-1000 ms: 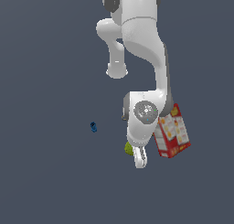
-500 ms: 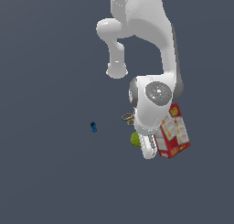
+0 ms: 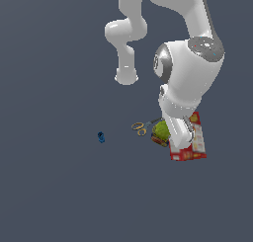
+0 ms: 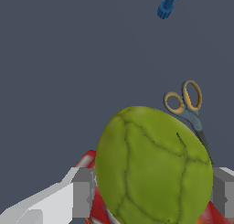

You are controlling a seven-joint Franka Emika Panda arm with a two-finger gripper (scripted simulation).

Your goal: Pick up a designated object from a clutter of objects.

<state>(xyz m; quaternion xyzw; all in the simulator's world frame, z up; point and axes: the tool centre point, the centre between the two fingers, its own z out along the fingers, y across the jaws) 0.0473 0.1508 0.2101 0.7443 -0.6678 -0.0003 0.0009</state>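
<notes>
The designated object, a lumpy yellow-green fruit [image 4: 153, 168], fills the wrist view, clamped between my two grey fingers [image 4: 82, 196]. In the exterior view the fruit [image 3: 160, 129] sits at my gripper [image 3: 166, 133], just left of the red box [image 3: 193, 143]. My gripper [image 4: 153, 198] is shut on the fruit. Of the clutter of objects, the yellow-handled scissors [image 3: 140, 128] lie just to the exterior view's left of the fruit. The tiny blue piece [image 3: 101, 137] lies further that way. A dark red-green can [image 3: 159, 141] shows below the fruit.
The scissors [image 4: 188, 104] and the blue piece [image 4: 166, 4] lie on the dark grey floor past the fruit in the wrist view. Red of the can or box [image 4: 93, 205] shows beneath the fruit. My white arm [image 3: 190, 73] hangs over the red box.
The arm has swung toward the exterior view's right and risen, carrying the fruit with it. The scissors have come out from behind the arm. The blue piece has stayed put, but the box has shifted a little.
</notes>
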